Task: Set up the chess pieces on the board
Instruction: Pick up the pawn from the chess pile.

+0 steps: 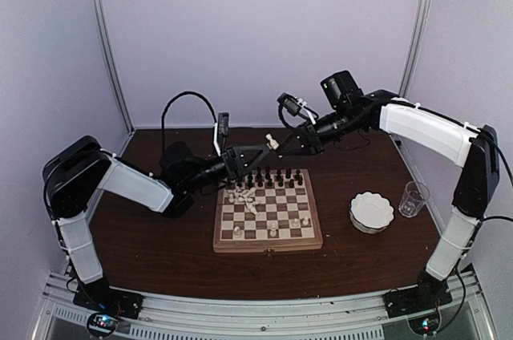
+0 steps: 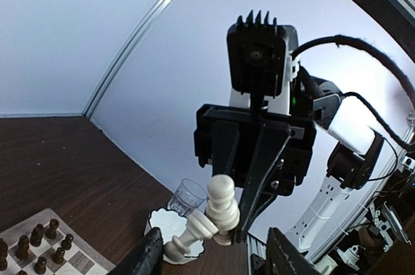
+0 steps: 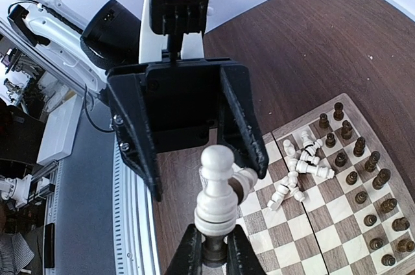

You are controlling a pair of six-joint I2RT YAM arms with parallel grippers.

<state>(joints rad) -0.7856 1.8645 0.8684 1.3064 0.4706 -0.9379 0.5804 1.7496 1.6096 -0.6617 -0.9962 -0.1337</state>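
The board (image 1: pixel 268 245) lies mid-table. Dark chess pieces (image 1: pixel 272 176) stand along its far rows, and a heap of cream pieces (image 1: pixel 243 196) lies tipped near its far left corner. Both grippers meet in the air above the far edge. My right gripper (image 3: pixel 214 244) is shut on the base of a cream pawn (image 3: pixel 215 187). A second cream piece (image 2: pixel 189 235) hangs tilted with its base against that pawn. My left gripper (image 2: pixel 216 250) faces them, open, a finger on each side of the two pieces.
A white scalloped bowl (image 1: pixel 371 212) and a clear glass (image 1: pixel 413 198) stand right of the board. A few cream pieces (image 1: pixel 272 229) stand on the near rows. Cables loop over the table's back edge behind the arms.
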